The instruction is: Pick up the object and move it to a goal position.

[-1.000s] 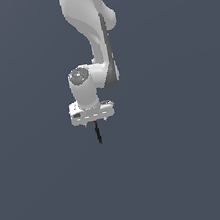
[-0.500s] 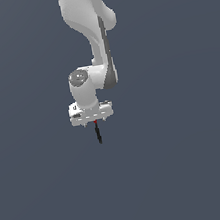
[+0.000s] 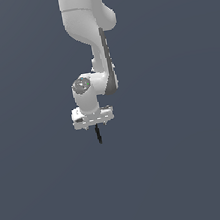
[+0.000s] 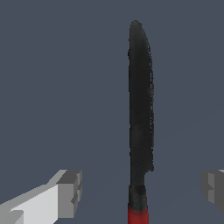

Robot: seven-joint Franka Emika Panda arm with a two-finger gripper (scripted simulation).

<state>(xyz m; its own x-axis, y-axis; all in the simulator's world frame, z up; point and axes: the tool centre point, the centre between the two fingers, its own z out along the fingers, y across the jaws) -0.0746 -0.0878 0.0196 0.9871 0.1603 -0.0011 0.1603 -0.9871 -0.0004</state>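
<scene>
The object (image 3: 99, 134) is a thin black stick showing just under the white hand in the exterior view. The wrist view shows it as a long dark blade (image 4: 141, 109) with a red end (image 4: 138, 214) nearest the camera. My gripper (image 3: 96, 126) sits right over it and stands open. In the wrist view the gripper (image 4: 140, 190) straddles the object: one grey finger pad (image 4: 70, 192) and the other (image 4: 213, 188) stand wide apart on either side, and neither touches it. I cannot tell from these views whether the object rests on the ground.
A uniform dark grey-blue surface fills both views. The white arm (image 3: 91, 29) comes down from the exterior view's upper edge. Nothing else shows.
The hand has sunk slightly toward the stick. The stick has stayed in the same spot.
</scene>
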